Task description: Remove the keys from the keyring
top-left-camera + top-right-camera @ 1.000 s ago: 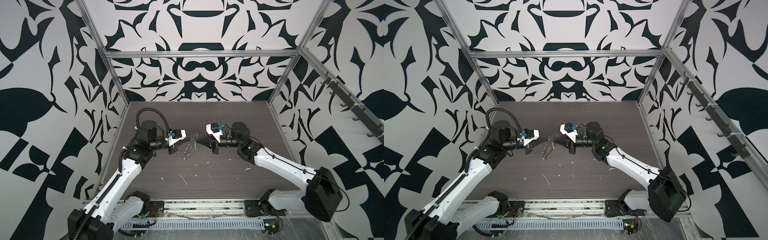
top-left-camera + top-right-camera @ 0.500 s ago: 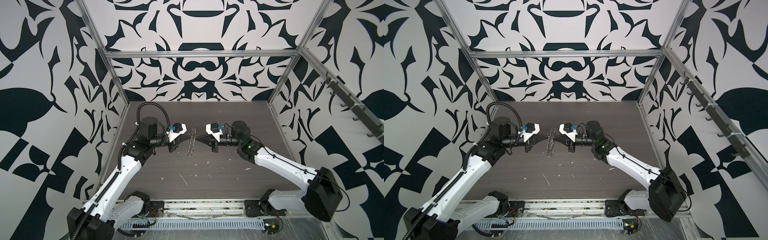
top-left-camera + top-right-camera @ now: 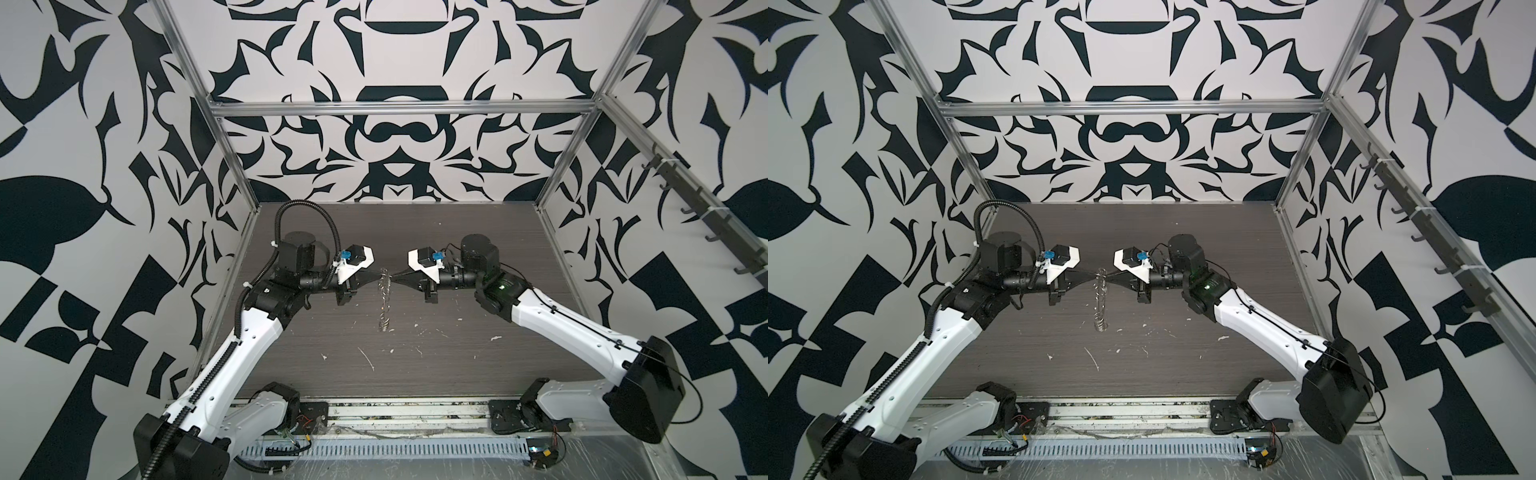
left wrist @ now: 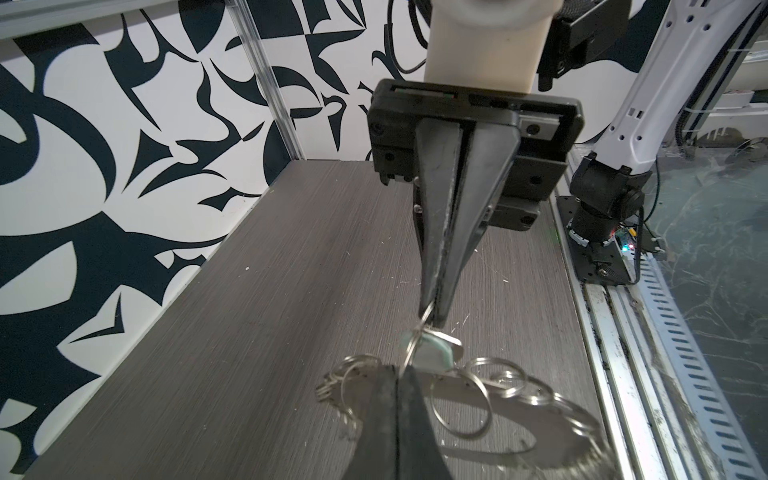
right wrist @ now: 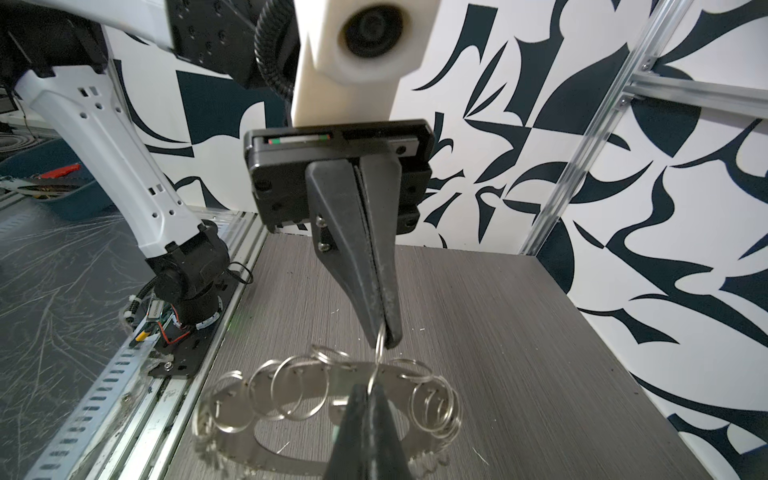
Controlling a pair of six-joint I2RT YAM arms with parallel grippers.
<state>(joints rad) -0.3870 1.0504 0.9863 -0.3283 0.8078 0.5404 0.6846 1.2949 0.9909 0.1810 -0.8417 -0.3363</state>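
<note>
1. Bench (image 3: pixel 457 374). Dark wood grain, flecked with pale scraps.
2. Left arm (image 3: pixel 249 345), right arm (image 3: pixel 561 328). Both have risen and levelled over the last second. The wrists now face each other tip to tip over mid-bench.
3. Keyring (image 3: pixel 384 299). A second ago it was tilted and low. It now hangs upright from its top rim, edge-on in both top views. Its lower rim hangs clear of the bench.
4. Left end effector (image 3: pixel 379 274), right end effector (image 3: pixel 394 275). Each is clamped tight, jaws together, apparently on opposite sides of one split ring (image 4: pixel 412 343).
5. Key (image 4: pixel 436 351). With its white tag, it is threaded on that split ring between the two tips.

Note: the lift likely leaves the split ring taut and ready for prising open. The key is still attached, so removal remains to be done.
</note>
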